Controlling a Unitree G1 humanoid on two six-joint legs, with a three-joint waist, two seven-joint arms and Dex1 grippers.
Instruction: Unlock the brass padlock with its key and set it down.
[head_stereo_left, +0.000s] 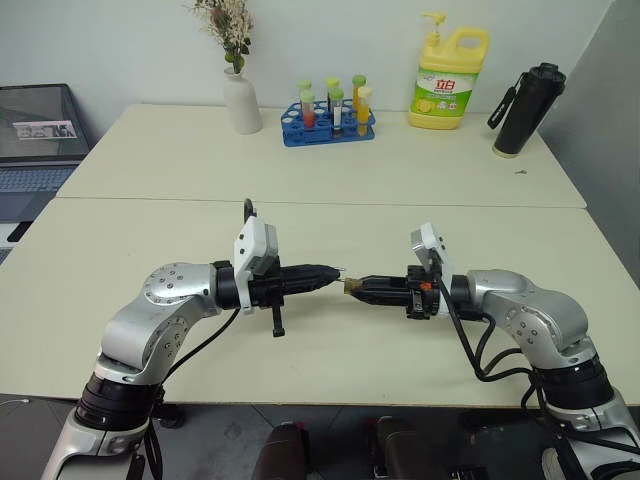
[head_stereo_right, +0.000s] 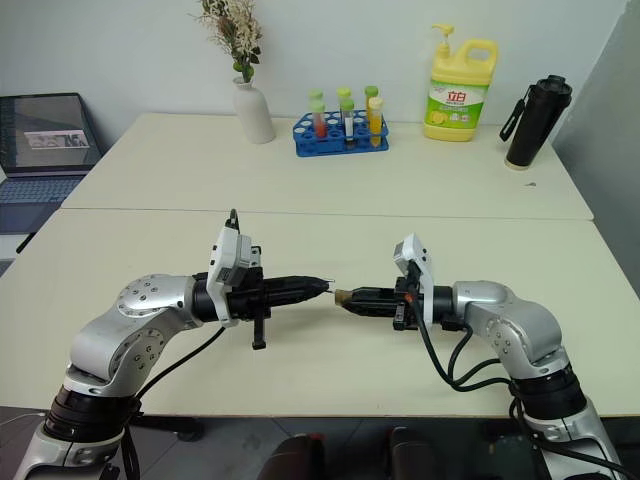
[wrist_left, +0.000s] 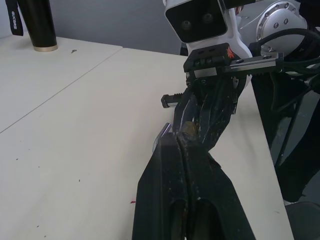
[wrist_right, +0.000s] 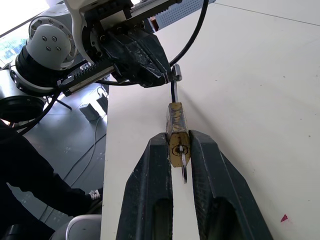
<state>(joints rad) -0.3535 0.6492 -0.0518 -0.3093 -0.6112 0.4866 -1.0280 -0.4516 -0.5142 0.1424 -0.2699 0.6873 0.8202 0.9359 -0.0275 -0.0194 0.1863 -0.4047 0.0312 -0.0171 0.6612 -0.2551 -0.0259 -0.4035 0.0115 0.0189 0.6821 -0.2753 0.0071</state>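
Both grippers are raised above the near table (head_stereo_left: 150, 240), pointing level at each other, tips almost meeting. Right gripper (wrist_right: 179, 142): its two black fingers (wrist_right: 150, 175) are clamped on the brass padlock (wrist_right: 177, 130), which sits edge-on between the tips with its squarish gold body projecting outward toward the other arm. The key (wrist_right: 183, 167) is seated in the keyhole on the padlock's end that faces the right wrist, and its thin silvery blade hangs down between the fingers. At the opposite end, the padlock's thin shackle (wrist_right: 173, 91) runs out to the left gripper (head_stereo_left: 335, 270), whose fingers are pressed fully together on the shackle's far end, a small silvery piece showing at the tip. The padlock is thus suspended in the air between the two grippers, clear of the tabletop. Farther out, on the far table (head_stereo_left: 400, 170), stand a white vase with dried flowers (head_stereo_left: 240, 100), a blue rack of coloured tubes (head_stereo_left: 330, 115), a yellow soap bottle (head_stereo_left: 450, 85) and a black flask (head_stereo_left: 525, 110). A laptop (head_stereo_left: 35, 140) sits at the far left.
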